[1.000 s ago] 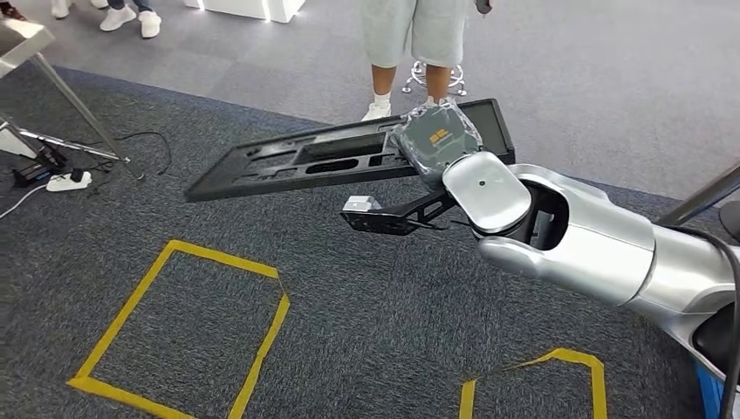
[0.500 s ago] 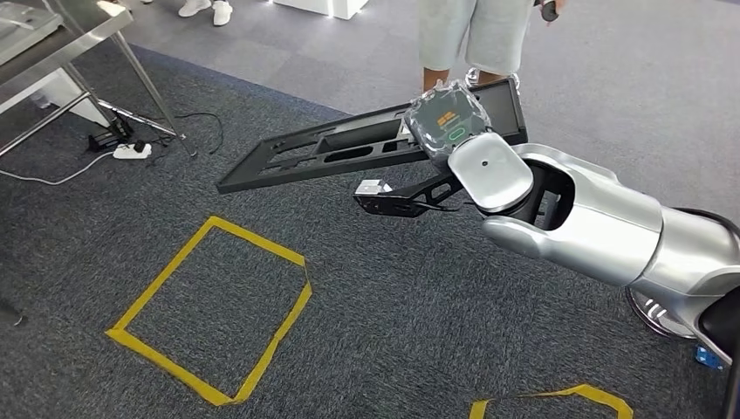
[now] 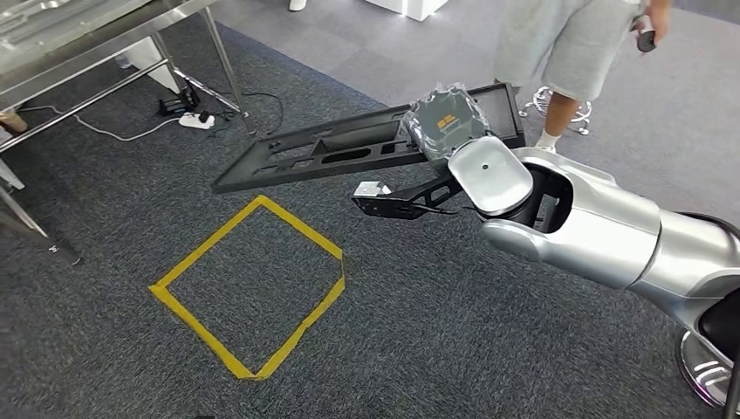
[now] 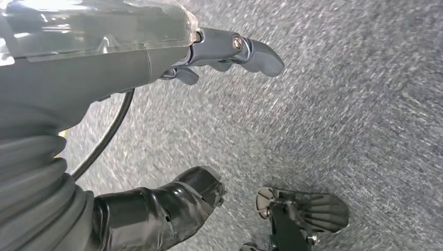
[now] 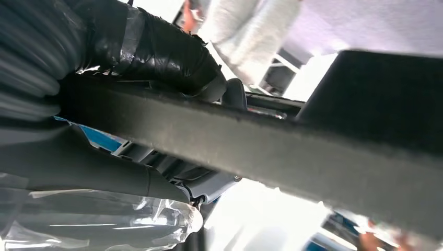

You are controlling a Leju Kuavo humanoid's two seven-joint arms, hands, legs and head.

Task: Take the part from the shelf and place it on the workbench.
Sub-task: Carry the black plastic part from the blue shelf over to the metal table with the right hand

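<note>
The part (image 3: 323, 153) is a long flat black panel with cut-outs, held out level above the carpet. My right hand (image 3: 445, 127), under a clear plastic cover, grips it at its right end. The right wrist view shows the panel's dark edge (image 5: 292, 151) running across, with the black-taped thumb (image 5: 156, 47) pressed on it. The metal workbench (image 3: 87, 35) stands at the far left, its steel legs on the carpet. My left hand (image 4: 104, 73) hangs over the carpet, fingers apart and holding nothing.
A yellow tape square (image 3: 253, 288) marks the carpet below the panel. A person in grey shorts (image 3: 567, 44) stands just beyond the panel's right end. A power strip and cables (image 3: 196, 120) lie by the workbench leg.
The camera has turned, so the whole scene has shifted: the workbench has come further into view at the left and the tape square moved right. The panel stays in my right hand.
</note>
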